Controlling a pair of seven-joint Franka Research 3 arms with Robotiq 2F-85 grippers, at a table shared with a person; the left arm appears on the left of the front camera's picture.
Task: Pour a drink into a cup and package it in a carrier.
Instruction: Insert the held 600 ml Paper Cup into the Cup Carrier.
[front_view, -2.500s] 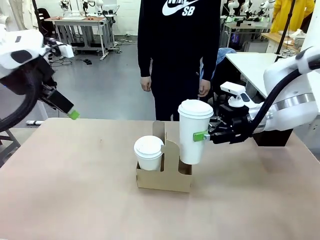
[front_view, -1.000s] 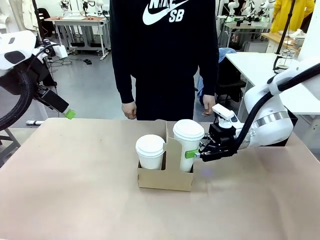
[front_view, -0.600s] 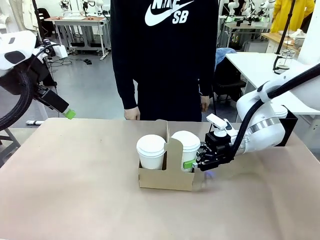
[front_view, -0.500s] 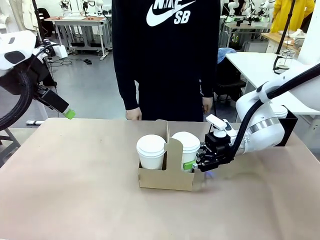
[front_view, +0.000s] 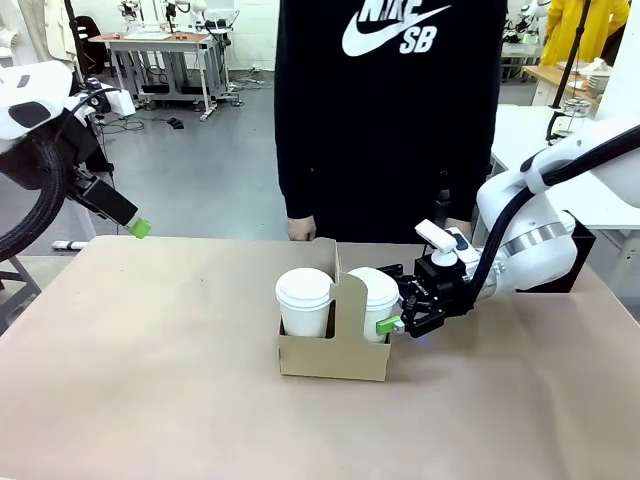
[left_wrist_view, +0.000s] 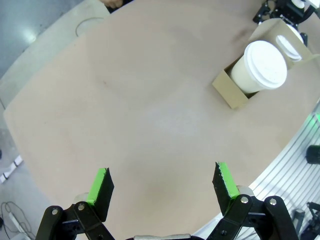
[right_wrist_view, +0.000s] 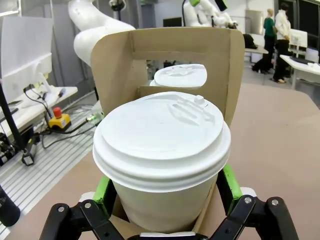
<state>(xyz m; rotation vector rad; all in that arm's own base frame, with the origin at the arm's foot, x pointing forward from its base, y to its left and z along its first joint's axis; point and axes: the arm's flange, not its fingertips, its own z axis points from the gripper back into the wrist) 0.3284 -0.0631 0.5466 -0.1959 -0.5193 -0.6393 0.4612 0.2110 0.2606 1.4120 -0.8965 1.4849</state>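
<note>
The brown cardboard carrier (front_view: 335, 358) stands mid-table with two lidded white cups in its slots. The cup (front_view: 372, 291) I handled sits in the right slot, its lid (right_wrist_view: 162, 135) large in the right wrist view. My right gripper (front_view: 388, 298) is open, its green pads (right_wrist_view: 227, 186) flanking the cup's lower wall with small gaps. The drink is hidden under the lid. Raised above the table's left edge, my left gripper (front_view: 140, 228) is open and holds nothing (left_wrist_view: 162, 182). From there the carrier (left_wrist_view: 227, 89) shows far off at upper right.
A second lidded cup (front_view: 303, 292) fills the carrier's left slot, behind the handle (right_wrist_view: 112, 60) in the right wrist view. A person in black stands at the far edge, one hand (front_view: 300, 230) near the table. A black box (front_view: 578, 268) sits behind my right arm.
My right gripper lowered the cup into the carrier's right slot, then opened. The person stepped to the right. My left arm has stayed still.
</note>
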